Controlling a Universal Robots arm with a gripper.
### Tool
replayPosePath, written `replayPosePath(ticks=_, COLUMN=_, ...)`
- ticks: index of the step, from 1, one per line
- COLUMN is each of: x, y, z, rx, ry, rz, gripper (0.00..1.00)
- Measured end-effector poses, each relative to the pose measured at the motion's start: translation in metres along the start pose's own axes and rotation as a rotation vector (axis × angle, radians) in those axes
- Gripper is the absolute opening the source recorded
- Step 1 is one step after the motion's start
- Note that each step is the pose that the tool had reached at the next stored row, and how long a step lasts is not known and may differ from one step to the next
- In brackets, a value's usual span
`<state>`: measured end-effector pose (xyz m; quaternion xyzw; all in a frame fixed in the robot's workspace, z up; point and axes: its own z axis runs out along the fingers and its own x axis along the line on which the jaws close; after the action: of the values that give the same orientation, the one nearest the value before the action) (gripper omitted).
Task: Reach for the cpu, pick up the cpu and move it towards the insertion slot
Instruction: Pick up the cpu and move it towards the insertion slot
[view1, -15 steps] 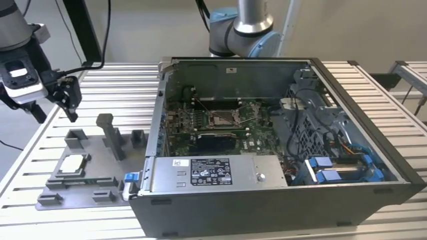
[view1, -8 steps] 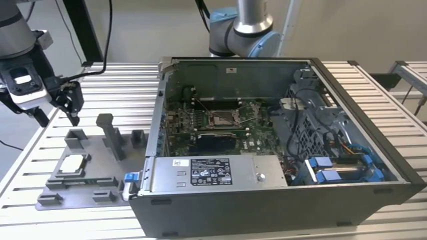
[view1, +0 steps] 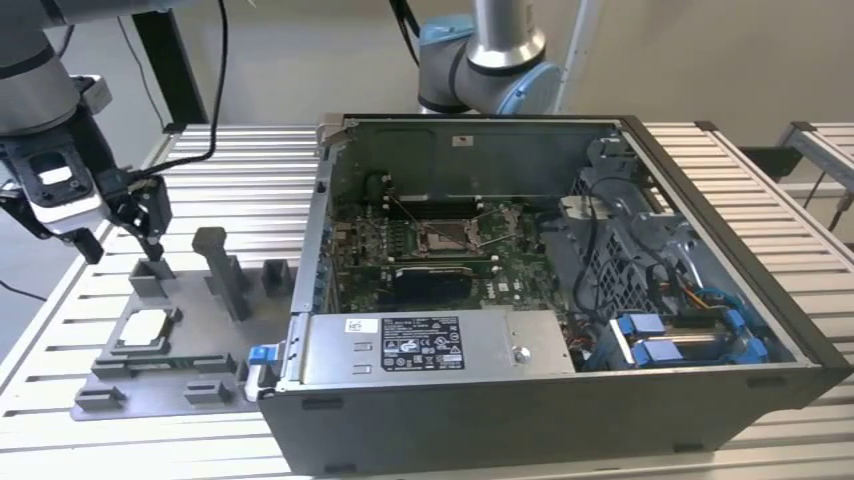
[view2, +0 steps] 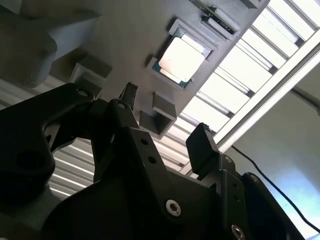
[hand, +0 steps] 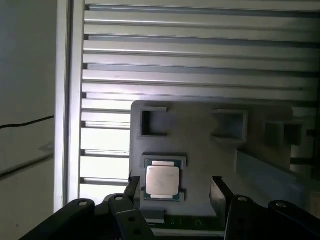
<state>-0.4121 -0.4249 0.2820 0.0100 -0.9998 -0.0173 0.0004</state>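
The cpu (view1: 144, 331) is a small silvery square lying flat in a recess of the grey fixture plate (view1: 200, 355), at the exterior view's left. My gripper (view1: 123, 246) hangs open a short way above the plate, behind the cpu, holding nothing. In both wrist views the cpu (hand: 162, 180) (view2: 181, 59) shows silvery face up, and my gripper (hand: 175, 184) (view2: 165, 115) has its dark fingers spread wider than the chip. The insertion slot (view1: 445, 237) is a silver-framed socket on the motherboard inside the open computer case.
The open computer case (view1: 747, 330) takes up the middle and the exterior view's right. Upright grey blocks (view1: 220, 270) stand on the fixture plate near my fingers. Part of my own arm (view1: 481, 60) stands behind the case. The slatted metal table (view1: 54, 330) surrounds the plate.
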Motion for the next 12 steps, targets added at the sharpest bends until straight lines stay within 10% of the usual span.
replayPosePath(ticks=12, x=0.0007, y=-0.0082, z=0.0184, rx=0.0001, ry=0.0, rz=0.0, gripper=1.0)
